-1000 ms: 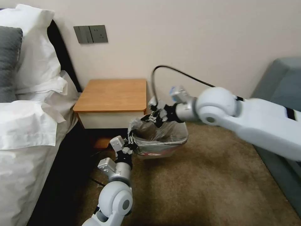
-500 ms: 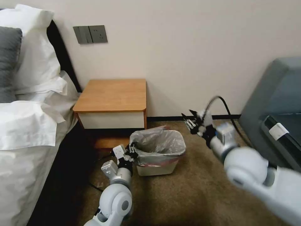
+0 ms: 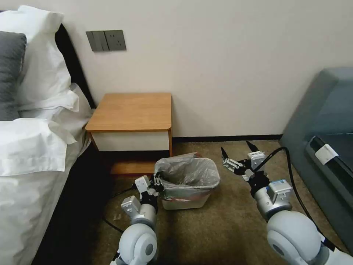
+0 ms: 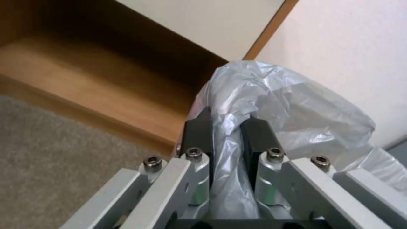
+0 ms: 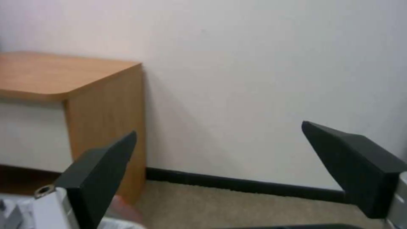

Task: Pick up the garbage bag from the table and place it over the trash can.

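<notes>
the left arm reached up from the bottom of the head view, its rounded white elbow low and its wrist angled toward the near-left corner of the trash can (image 3: 185,197). the left tool (image 3: 157,181) was clamped on a fold of the garbage bag (image 3: 187,173); in the left wrist view its dark fingers (image 4: 199,133) pinched a bunched strip of the thin, crinkly grey plastic (image 4: 275,105). the worktop (image 3: 132,110), a square nightstand with a smooth orange-brown wooden top and white front, stood just behind the bin. the bag lined the cream, rounded-rectangular can, draped over its rim with a pinkish-red edge low on the front. the right arm was bent over the brown carpet (image 3: 228,228), well to the right of the can, and the right tool (image 3: 237,154) stood with its black tapered fingers (image 5: 101,178) spread apart, holding nothing.
</notes>
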`<state>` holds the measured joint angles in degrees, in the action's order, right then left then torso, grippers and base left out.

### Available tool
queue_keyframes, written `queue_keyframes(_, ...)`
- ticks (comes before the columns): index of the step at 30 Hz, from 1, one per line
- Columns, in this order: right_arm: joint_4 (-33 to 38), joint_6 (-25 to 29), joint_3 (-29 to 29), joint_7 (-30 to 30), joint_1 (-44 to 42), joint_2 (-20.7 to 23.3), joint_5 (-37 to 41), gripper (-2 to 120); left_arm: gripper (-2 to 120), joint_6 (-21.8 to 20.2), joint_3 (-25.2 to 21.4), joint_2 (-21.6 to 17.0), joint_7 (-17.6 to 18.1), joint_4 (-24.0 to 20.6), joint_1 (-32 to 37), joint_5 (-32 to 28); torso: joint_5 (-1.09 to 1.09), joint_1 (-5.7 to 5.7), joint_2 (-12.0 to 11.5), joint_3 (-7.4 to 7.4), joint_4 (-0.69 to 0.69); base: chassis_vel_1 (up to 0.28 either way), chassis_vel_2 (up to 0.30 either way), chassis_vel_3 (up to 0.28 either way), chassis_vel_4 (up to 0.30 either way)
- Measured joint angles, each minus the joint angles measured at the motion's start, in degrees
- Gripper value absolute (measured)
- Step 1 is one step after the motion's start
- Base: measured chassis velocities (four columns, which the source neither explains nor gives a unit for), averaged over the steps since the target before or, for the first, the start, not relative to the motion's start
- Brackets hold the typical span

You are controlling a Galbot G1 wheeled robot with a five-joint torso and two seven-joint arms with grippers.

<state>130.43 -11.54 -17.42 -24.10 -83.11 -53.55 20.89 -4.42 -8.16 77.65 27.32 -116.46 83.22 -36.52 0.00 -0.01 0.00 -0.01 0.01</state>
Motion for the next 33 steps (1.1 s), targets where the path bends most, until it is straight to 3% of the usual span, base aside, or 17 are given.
queue_keyframes(5, 0.5, 0.8, -2.7, 1.2, -3.9, -4.5, -2.1, 100, 11, 0.4, -0.3, -0.1, -0.4, 0.0, 1.5, 1.0, 0.00, 0.00, 0.0, 0.00, -0.02, 0.000, 0.000, 0.000, 0.000)
queue_keyframes(14, 0.1, 1.2, -3.7, 1.6, -4.1, -5.9, -2.5, 100, 11, -0.6, 0.1, 0.4, -0.2, 1.0, 1.8, 1.8, 0.00, 0.00, 0.0, 0.00, -0.01, 0.000, 0.000, 0.000, 0.000)
queue_keyframes(24, 0.1, 1.1, -4.1, 1.6, -3.6, -5.8, -1.7, 100, 42, -0.4, 0.0, -0.4, -0.1, 3.5, 0.7, 2.5, 0.01, 0.00, 0.0, 0.00, -0.01, 0.000, 0.000, 0.000, 0.000)
queue_keyframes(27, 0.1, 1.0, -4.2, 1.6, -3.2, -5.7, -1.3, 100, 59, -0.4, 0.1, -0.3, 0.2, 3.6, 0.9, 2.8, 0.00, 0.00, 0.0, 0.01, -0.01, 0.000, 0.000, 0.000, 0.000)
queue_keyframes(33, 0.0, 0.8, -3.8, 1.4, -2.5, -5.7, -0.6, 100, 79, -0.6, 0.1, -0.5, 0.9, 3.2, 1.4, 4.7, 0.00, 0.01, 0.0, 0.00, -0.02, 0.000, 0.000, 0.000, 0.000)
